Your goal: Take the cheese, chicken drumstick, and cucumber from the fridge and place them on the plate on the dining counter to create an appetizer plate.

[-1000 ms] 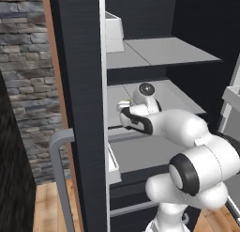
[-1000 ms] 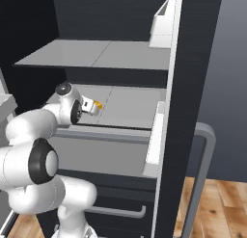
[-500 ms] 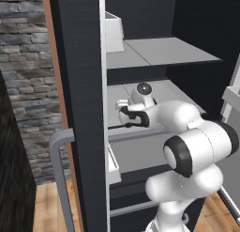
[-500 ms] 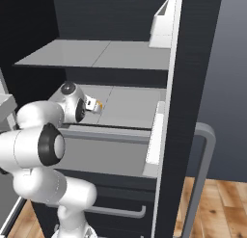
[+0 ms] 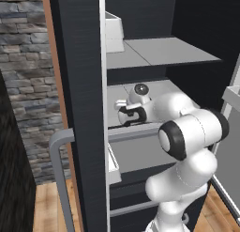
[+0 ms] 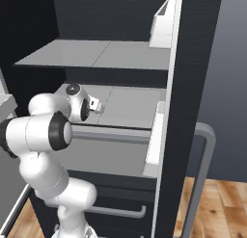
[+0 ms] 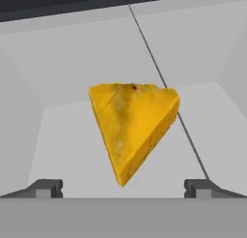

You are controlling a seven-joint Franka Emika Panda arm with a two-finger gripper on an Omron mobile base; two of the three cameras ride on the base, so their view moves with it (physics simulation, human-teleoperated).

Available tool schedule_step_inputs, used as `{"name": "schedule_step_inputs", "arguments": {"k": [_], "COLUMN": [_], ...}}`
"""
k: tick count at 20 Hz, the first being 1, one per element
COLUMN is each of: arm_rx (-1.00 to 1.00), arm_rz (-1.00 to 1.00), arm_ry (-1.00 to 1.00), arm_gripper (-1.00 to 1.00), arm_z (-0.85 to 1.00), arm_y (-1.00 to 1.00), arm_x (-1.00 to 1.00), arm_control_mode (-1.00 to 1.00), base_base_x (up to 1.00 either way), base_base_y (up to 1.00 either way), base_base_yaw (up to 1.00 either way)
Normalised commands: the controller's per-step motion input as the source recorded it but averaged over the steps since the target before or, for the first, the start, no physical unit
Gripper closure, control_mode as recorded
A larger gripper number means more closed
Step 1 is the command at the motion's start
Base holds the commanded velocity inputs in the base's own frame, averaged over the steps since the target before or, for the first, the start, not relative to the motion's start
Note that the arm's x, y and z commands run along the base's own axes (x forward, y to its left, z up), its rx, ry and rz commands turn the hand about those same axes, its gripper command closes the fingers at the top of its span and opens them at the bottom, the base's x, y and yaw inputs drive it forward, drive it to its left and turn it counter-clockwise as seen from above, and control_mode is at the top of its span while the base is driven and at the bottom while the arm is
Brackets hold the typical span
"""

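Between open hand tips, cheese

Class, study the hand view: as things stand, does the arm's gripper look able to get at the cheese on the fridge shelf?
Probably yes. The cheese lies on the light grey shelf straight ahead of the open gripper, its point toward the fingers, which stand wider than the wedge. Nothing lies between them.

Matt mottled cheese; smooth grey shelf
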Motion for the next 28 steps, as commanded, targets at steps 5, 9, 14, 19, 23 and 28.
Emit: {"name": "schedule_step_inputs", "arguments": {"k": [5,9,14,19,23,28], "arm_rx": [0.0,0.0,0.0,0.0,0.0,0.0], "arm_rz": [0.0,0.0,0.0,-0.03,-0.04,-0.03], "arm_ry": [0.0,0.0,0.0,0.0,0.0,0.0], "arm_gripper": [-1.0,-1.0,-1.0,-1.0,1.0,1.0], "arm_z": [-0.17,-0.15,-0.17,-0.57,-0.71,-0.49], "arm_y": [0.0,0.0,0.0,0.0,-0.01,-0.16], "arm_x": [0.35,0.36,0.32,0.03,0.0,0.0], "arm_control_mode": [-1.0,-1.0,-1.0,-1.0,-1.0,-1.0], "base_base_x": [0.0,0.0,0.0,0.0,0.0,0.0], "base_base_y": [0.0,0.0,0.0,0.0,0.0,0.0], "base_base_yaw": [0.0,0.0,0.0,0.0,0.0,0.0]}}
